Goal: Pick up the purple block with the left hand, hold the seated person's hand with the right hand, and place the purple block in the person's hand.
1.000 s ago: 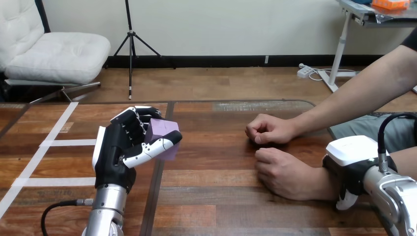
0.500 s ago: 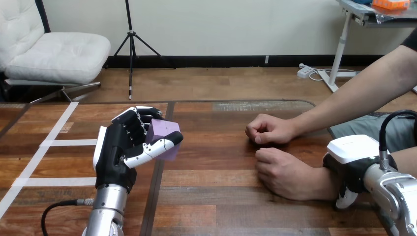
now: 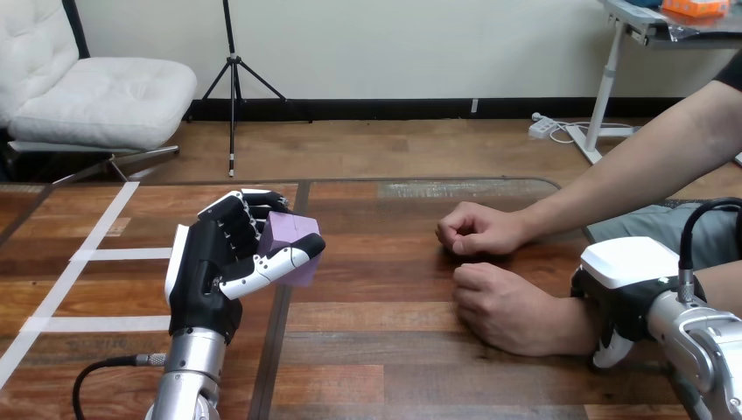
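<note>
Clearly, the purple block [image 3: 293,232] is pinched between the curled fingers and thumb of the left hand [image 3: 210,271], over the table's [image 3: 394,350] left half. The right hand [image 3: 623,297] is set against the wrist of the person's nearer hand [image 3: 503,306]; whether it grips cannot be told.

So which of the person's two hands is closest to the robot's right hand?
The lower fist, nearer the view's bottom edge: the right hand sits at its wrist. The person's other fist lies farther up the table, apart from it.
</note>
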